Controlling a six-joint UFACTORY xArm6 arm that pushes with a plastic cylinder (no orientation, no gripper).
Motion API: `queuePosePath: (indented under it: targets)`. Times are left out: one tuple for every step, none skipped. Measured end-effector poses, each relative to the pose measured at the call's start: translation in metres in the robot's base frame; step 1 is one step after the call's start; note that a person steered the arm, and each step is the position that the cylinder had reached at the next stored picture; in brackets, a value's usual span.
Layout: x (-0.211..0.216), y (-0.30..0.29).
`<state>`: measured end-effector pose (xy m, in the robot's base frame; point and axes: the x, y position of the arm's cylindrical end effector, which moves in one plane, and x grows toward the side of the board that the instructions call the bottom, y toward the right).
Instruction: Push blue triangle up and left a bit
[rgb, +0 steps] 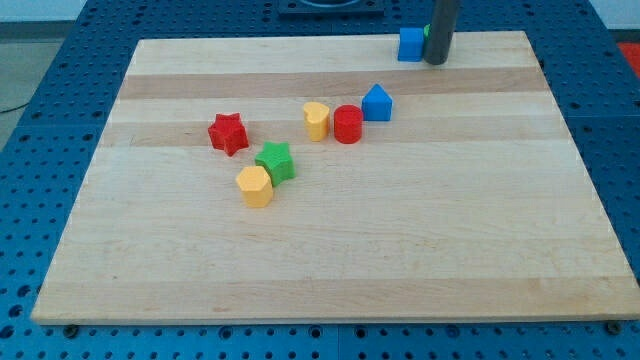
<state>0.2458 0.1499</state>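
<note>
The blue triangle-like block (377, 102) sits on the wooden board, right of centre towards the view's top, touching or nearly touching a red cylinder (347, 124) at its lower left. My tip (436, 62) is near the board's top edge, well above and to the right of the blue triangle. It stands right beside a blue cube (410, 44), just to that cube's right. A sliver of a green block (427, 31) shows behind the rod.
A yellow block (317, 119) stands left of the red cylinder. A red star (228, 132), a green star (275, 160) and a yellow hexagonal block (255, 185) lie at the left of centre. The board (330, 280) rests on a blue perforated table.
</note>
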Motion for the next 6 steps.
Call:
queuePosePath:
  targets:
    - [0.010, 0.000]
    - [0.061, 0.002]
    - [0.114, 0.001]
    - [0.141, -0.031]
    - [0.127, -0.060]
    - [0.108, -0.093]
